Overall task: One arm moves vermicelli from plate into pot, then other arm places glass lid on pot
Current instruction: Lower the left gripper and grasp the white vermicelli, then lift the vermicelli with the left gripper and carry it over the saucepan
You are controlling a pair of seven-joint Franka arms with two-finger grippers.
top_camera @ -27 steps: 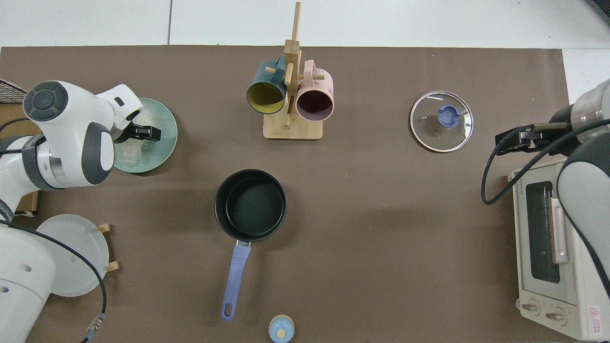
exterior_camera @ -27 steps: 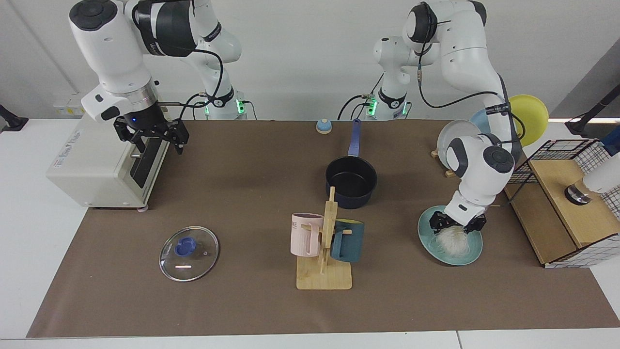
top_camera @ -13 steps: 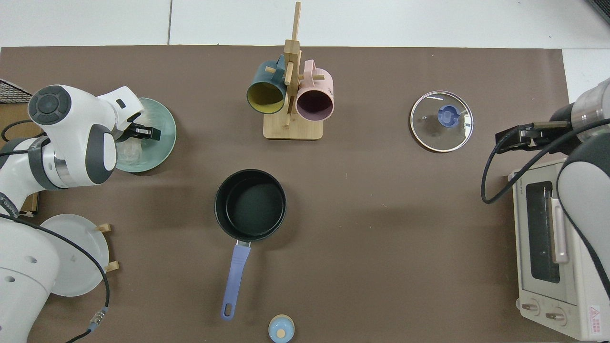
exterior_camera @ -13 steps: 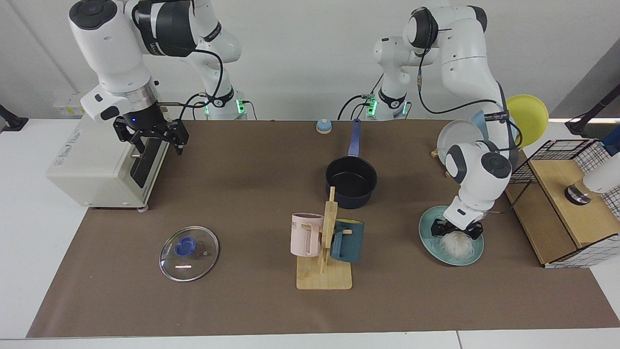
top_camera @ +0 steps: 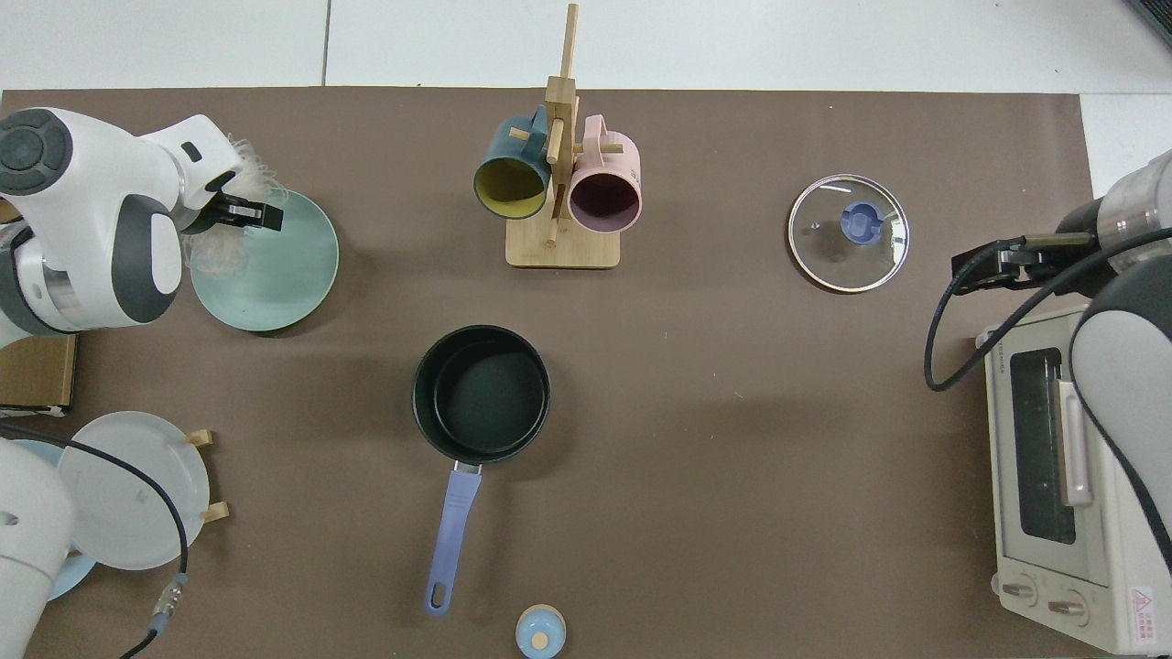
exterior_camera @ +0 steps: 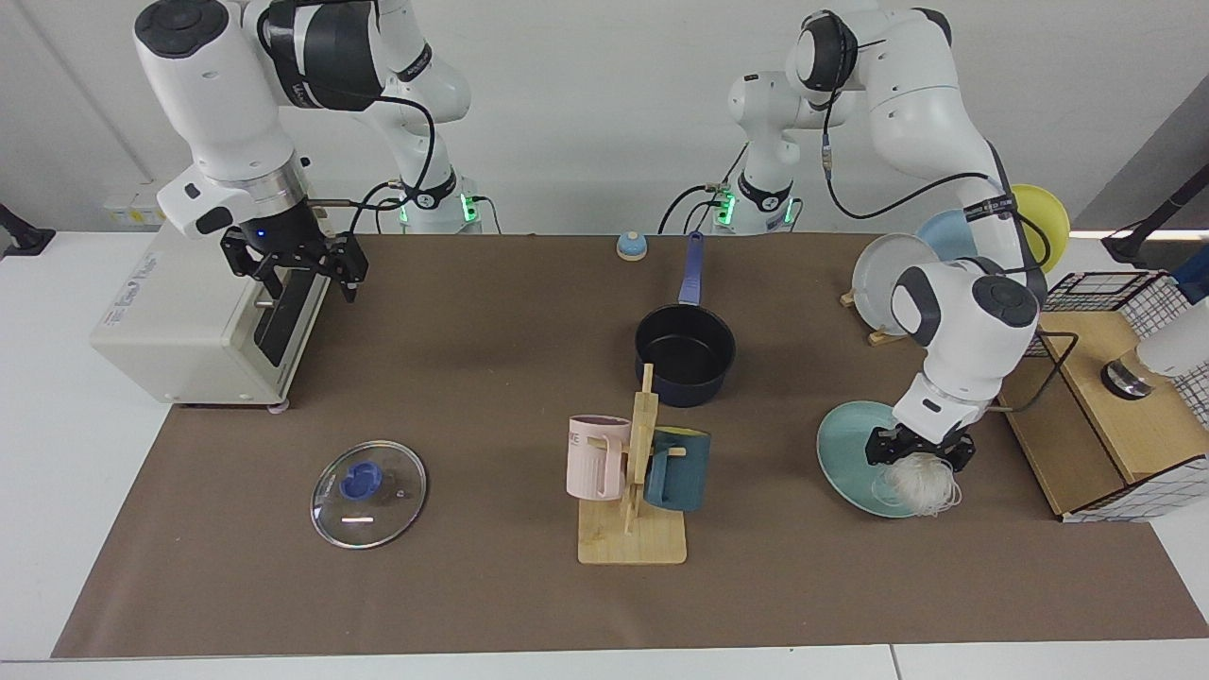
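Pretty early days here, judging from the layout: the pot [exterior_camera: 685, 355] is sat empty in the middle of the table [exterior_camera: 472, 586] with its handle pointing to the far side, so nothing's been dropped in yet, and the lid [exterior_camera: 368, 493] is lying flat on the near left, not touched by anything. The plate [exterior_camera: 855, 453] at the right looks cleared, at least the teal surface is mostly bare in the top view. The vermicelli [exterior_camera: 918, 484] is pinched by the left gripper [exterior_camera: 919, 448], whose fingers are closed on the top of the tangle, with loose strands dangling below; it's hanging over the plate's near-right edge and seems lifted clear of it, though whether a few strands are touching the plate can't be told. So the pickup looks done, and what's left is the carry over to the pot, the release, then the whole lid step. The right gripper [exterior_camera: 300, 263] is parked up high at the far left by the toaster oven [exterior_camera: 189, 321], fingers spread with nothing between them, just waiting.
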